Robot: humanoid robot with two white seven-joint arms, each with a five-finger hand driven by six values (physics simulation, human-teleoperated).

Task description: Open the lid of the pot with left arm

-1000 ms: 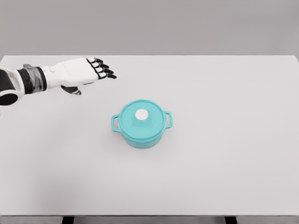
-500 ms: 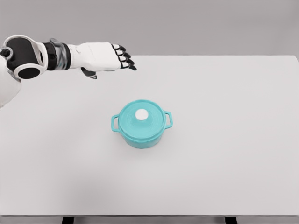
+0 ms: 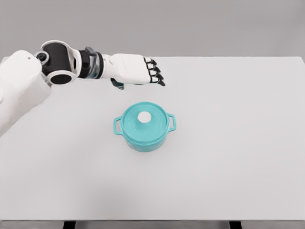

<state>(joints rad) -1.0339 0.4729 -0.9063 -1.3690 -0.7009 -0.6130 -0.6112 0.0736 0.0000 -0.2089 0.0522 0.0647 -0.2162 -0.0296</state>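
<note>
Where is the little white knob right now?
In the head view, the white knob sits in the middle of the teal lid, on the pot near the table's center, below the left hand.

A teal pot (image 3: 144, 135) with a smooth, enamel-like coat and a soft satin sheen; its matching lid (image 3: 144, 122) carries a round white knob (image 3: 144, 117) that looks matt and plain. The table (image 3: 228, 157) is an even, matt, pale grey-white surface without grain or texture. The left hand (image 3: 134, 69) has smooth white shells like hard plastic, black fingertips (image 3: 159, 79), and a darker, metal-looking ringed wrist joint.
</note>
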